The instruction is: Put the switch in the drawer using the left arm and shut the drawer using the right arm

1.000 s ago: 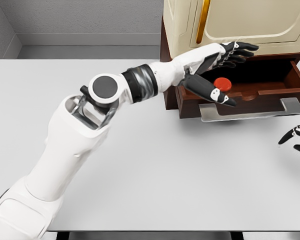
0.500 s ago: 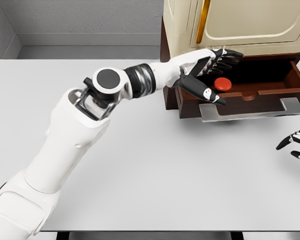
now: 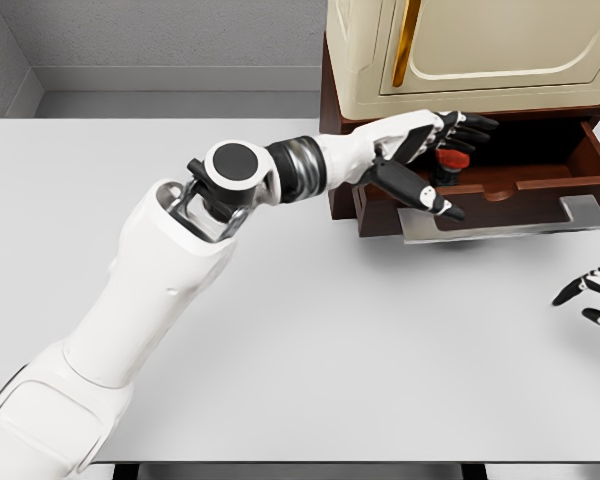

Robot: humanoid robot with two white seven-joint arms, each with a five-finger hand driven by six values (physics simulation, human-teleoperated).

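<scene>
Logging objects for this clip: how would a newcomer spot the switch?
Find the cream cabinet at the table's far right; beneath it a brown drawer stands pulled open. The switch sits inside its left part, just beyond the left hand, and is the only red item there.

Your left arm: extended from the near left toward the far right, elbow raised, forearm level. Left robot hand (image 3: 428, 160): fingers spread, thumb pointing down and right, holding nothing. Your right robot hand (image 3: 592, 296): only loosely spread fingertips show at the right edge.
</scene>
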